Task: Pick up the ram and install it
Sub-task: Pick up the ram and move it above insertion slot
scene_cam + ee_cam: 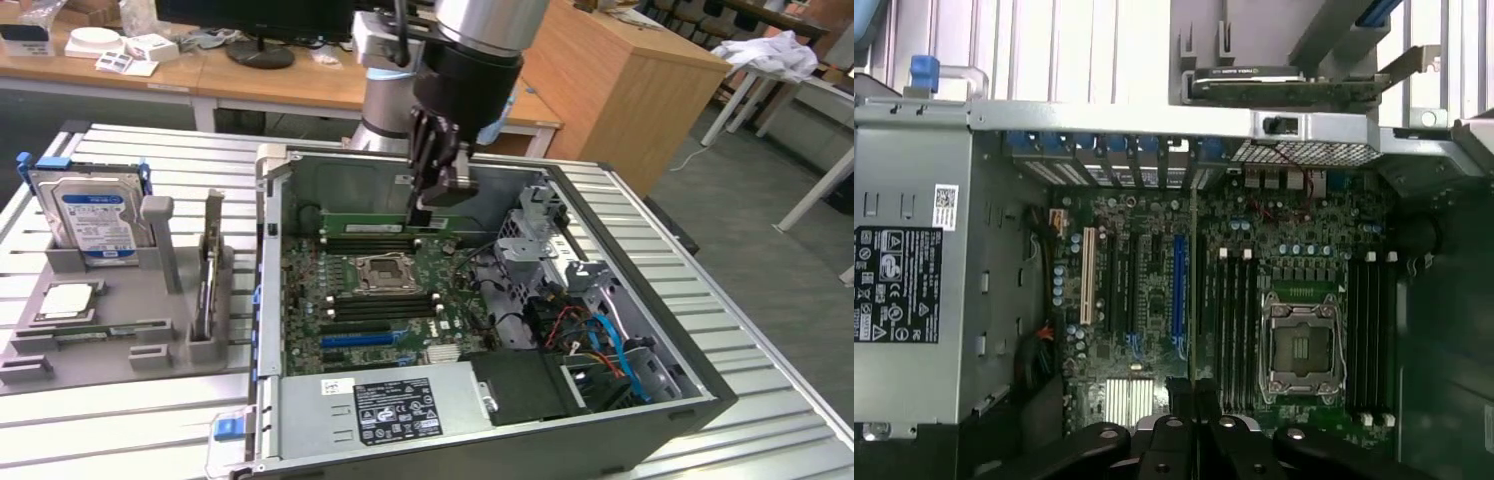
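My gripper [435, 208] hangs above the open computer case [627, 300], over the middle of the motherboard [400, 290]. It is shut on the ram [1194, 300], which the wrist view shows edge-on as a thin dark line running out from the fingertips [1176, 392]. The stick lies parallel to the black memory slots [1234, 320] and hovers just beside them, toward the blue slot [1178, 290]. The CPU socket [1301, 345] has more slots [1374, 330] on its other side. A second, similar stick [211, 270] stands upright in the grey holder [107, 350] at the exterior view's left.
A silver hard drive with a blue label [96, 215] and a square CPU chip [67, 300] sit in the holder. Inside the case are the power supply [394, 405], a drive cage [541, 235] and blue and red cables [601, 340]. The case walls stand below the gripper.
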Tool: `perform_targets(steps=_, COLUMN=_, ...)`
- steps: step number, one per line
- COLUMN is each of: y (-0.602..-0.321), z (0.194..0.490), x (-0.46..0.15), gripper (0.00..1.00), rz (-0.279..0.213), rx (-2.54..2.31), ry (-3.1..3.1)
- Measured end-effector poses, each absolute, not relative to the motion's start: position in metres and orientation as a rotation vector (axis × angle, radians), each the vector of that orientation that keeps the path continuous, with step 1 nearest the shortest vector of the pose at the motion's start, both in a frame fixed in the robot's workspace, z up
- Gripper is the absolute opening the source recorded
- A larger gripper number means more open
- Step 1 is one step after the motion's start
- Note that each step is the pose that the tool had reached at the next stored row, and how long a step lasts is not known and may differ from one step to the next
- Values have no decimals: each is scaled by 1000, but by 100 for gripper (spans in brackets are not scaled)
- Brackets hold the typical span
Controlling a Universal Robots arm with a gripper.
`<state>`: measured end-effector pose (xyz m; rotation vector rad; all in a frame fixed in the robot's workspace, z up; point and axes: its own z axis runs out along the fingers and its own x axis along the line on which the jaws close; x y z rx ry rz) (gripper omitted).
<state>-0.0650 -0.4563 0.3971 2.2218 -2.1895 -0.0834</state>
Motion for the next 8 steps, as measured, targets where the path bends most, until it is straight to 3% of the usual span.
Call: perform_targets(steps=8, y=-457, z=397, x=-45, gripper=12, rz=-85, rx=2221, ry=-2189)
